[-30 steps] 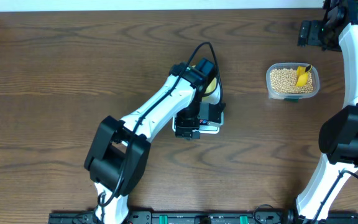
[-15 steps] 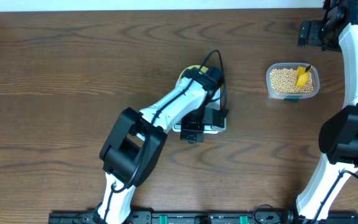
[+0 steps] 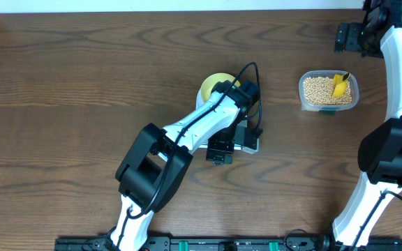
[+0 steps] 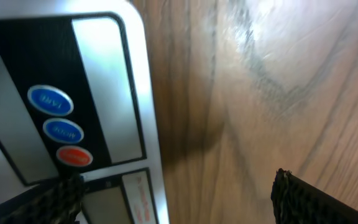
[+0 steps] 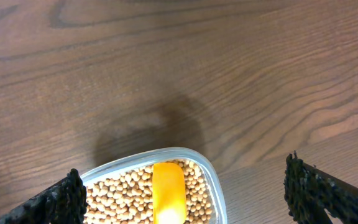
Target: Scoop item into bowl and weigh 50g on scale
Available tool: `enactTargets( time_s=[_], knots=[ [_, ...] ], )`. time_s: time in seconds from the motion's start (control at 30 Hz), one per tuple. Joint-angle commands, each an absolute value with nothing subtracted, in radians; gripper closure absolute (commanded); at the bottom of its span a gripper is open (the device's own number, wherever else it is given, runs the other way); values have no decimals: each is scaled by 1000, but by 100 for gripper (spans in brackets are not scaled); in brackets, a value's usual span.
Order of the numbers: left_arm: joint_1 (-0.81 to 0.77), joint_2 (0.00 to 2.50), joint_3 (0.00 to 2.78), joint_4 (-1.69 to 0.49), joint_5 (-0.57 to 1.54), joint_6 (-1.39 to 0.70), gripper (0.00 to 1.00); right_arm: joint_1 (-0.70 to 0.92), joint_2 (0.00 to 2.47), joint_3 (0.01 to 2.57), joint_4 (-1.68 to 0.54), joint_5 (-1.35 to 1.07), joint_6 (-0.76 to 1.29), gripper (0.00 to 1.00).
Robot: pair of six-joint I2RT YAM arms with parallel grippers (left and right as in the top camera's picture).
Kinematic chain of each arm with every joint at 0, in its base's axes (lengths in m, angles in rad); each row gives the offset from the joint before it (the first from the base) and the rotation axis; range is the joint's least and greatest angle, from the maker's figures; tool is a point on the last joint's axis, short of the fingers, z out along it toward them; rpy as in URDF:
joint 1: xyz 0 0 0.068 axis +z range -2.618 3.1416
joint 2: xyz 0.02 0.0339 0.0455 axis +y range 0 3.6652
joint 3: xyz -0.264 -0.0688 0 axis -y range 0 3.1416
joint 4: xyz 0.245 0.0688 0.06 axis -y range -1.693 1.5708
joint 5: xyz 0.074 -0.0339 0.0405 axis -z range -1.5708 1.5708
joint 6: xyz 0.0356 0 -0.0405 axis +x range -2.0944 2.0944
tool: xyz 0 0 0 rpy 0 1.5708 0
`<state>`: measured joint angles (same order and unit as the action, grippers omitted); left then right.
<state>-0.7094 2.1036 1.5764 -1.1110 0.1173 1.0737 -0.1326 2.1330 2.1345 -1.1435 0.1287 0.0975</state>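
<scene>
The pale yellow-green bowl [image 3: 216,84] shows at the far end of the white scale [image 3: 254,143]; my left arm hides most of both. In the left wrist view the scale's front [image 4: 107,68] shows two blue buttons and a red one. My left gripper [image 3: 237,138] [image 4: 176,186] is open and empty, low over the scale's front right edge. The tan beans [image 3: 318,89] [image 5: 120,193] fill a clear tub [image 3: 303,89] [image 5: 211,177] at the right, with a yellow scoop [image 3: 338,85] [image 5: 168,190] lying in them. My right gripper [image 3: 345,36] [image 5: 185,134] is open and empty, beyond and above the tub.
Bare wooden table lies to the right of the scale [image 4: 278,93] and around the tub [image 5: 229,68]. The table's far edge runs along the top of the overhead view. My right arm [image 3: 396,104] stands along the right side.
My left arm's wrist has swung to the right over the scale, uncovering more of the bowl on its left side. The right arm, tub and scoop have not moved.
</scene>
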Motion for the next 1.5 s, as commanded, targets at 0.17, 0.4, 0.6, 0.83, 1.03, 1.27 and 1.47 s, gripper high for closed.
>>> enactTargets(
  time_s=[0.17, 0.4, 0.6, 0.83, 1.03, 1.27, 1.47],
  knots=[
    [-700, 2071, 1601, -1122, 195, 1095, 2, -137, 2132, 2151, -1144, 140, 89, 1],
    [-725, 2088, 1601, -1145, 171, 1129, 2, -137, 2132, 2151, -1144, 140, 89, 1],
    [-728, 2111, 1601, -1159, 130, 1133, 2, -137, 2132, 2151, -1144, 140, 89, 1],
    [-741, 2129, 1601, -1155, 92, 1132, 2, -137, 2132, 2151, -1144, 140, 89, 1],
    [-747, 2138, 1601, -1142, 61, 1132, 2, -137, 2132, 2151, -1144, 140, 89, 1],
    [-772, 2138, 1602, -1129, 17, 1131, 2, -137, 2132, 2151, -1144, 140, 89, 1],
    [-768, 2124, 1607, -1080, 54, 1121, 2, -137, 2132, 2151, -1144, 140, 89, 1]
  ],
)
